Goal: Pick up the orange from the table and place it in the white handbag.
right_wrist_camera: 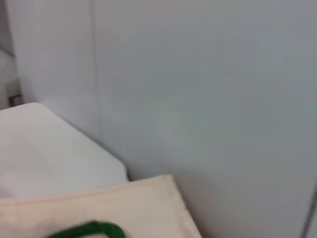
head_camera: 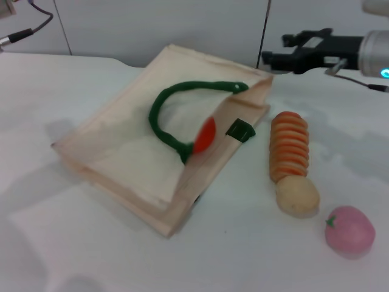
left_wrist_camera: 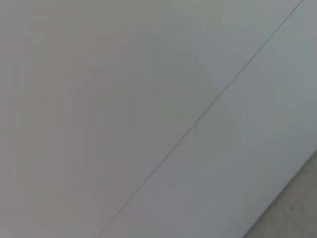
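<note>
Orange [head_camera: 206, 134] inside white handbag [head_camera: 121, 155]; right gripper [head_camera: 273, 53] empty, fingers apart, above the bag's far corner.

I'm seeing soft, even, bright light across the table [head_camera: 91, 243], with only faint shadows showing beside the white handbag [head_camera: 134, 152]. The head view is looking slightly hazy. Both wrist views are coming through soft, the left one featureless, no glare showing anywhere.
</note>
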Motion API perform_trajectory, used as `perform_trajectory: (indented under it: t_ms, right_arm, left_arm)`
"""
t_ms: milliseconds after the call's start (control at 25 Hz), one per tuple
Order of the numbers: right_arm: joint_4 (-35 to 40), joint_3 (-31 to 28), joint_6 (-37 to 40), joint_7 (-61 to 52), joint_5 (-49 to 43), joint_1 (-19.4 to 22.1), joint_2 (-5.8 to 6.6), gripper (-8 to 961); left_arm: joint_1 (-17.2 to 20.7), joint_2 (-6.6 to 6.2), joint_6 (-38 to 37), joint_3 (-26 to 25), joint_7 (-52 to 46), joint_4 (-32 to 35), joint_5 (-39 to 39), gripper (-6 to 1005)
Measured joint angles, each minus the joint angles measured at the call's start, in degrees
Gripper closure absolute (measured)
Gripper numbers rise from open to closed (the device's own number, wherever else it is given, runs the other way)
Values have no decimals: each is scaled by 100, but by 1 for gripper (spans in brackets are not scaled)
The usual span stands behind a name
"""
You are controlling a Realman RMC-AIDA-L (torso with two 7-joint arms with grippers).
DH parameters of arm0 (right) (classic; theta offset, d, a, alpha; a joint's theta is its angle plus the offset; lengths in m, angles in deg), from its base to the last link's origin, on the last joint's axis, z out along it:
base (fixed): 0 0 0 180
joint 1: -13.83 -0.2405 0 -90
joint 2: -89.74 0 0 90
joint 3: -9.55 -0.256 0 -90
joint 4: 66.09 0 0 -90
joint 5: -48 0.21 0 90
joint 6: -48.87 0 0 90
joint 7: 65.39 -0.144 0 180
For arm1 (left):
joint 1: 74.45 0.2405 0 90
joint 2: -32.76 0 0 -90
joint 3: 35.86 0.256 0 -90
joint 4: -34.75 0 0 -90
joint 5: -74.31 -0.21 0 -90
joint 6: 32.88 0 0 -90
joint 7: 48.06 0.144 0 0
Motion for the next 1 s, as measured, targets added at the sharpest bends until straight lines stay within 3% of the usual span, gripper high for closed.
perform_trajectory:
  t_ms: [480, 680, 1000]
  right_arm:
    - [510, 15, -135, -120, 676, 449, 8, 291]
    - [624, 14, -162, 85, 1224, 706, 9, 291]
    - [550, 8, -450, 1305, 2900, 1323, -4, 291]
  left_arm:
    - [91, 11, 77, 0, 64, 4, 23, 410]
    - [180, 65, 112, -1, 399, 4, 110, 410]
    - [476, 405, 551, -17, 1590, 11, 670, 411]
